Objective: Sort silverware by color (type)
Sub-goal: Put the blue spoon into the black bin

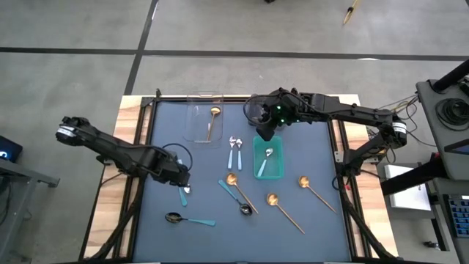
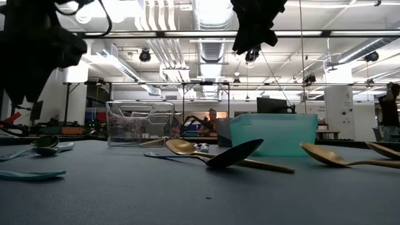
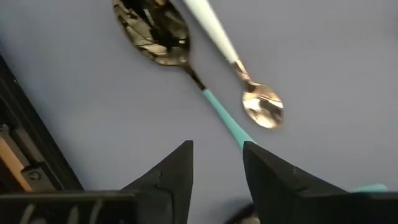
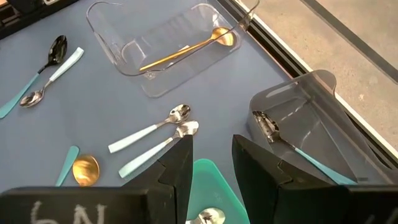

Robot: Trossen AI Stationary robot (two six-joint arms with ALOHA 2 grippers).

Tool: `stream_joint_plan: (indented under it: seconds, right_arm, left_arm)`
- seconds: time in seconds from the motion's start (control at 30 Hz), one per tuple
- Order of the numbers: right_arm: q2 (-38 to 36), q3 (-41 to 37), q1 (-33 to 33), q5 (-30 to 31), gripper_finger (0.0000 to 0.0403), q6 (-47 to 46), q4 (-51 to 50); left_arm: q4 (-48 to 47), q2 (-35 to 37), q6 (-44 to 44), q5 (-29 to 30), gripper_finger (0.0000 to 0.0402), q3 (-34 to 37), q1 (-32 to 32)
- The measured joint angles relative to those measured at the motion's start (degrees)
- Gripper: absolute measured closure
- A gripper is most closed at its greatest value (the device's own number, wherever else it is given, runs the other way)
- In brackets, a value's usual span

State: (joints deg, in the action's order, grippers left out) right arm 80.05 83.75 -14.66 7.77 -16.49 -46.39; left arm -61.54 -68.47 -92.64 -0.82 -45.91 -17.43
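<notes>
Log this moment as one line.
left pincer: open over teal-handled spoon | right pincer: above teal bin | clear bin: one gold spoon

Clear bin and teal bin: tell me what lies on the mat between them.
In the high view, two spoons with light-blue handles lie side by side between the clear bin and the teal bin. Right wrist view shows them too.

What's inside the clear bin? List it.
The clear bin holds one all-gold spoon, lying lengthwise with its bowl toward the bin's far end. Through the transparent walls nothing else shows inside; no part of the floor looks covered.
</notes>
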Motion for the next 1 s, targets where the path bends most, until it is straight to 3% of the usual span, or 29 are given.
stream_joint_plan:
  seconds: [0.2, 0.43, 1.0]
  right_arm:
    - [0.00, 0.00, 0.00, 0.00, 0.0300, 0.00, 0.01]
    - [0.00, 0.00, 0.00, 0.01, 0.0300, 0.00, 0.02]
    - [0.00, -0.29, 0.00, 1.44, 0.0300, -0.42, 0.46]
  left_arm:
    - [6.32, 0.04, -2.77, -0.17, 0.0242, 5.80, 0.02]
    - [12.46, -0.66, -6.63, 0.46, 0.0235, 10.53, 0.02]
    - [18.22, -9.94, -7.52, 3.37, 0.0235, 10.29, 0.02]
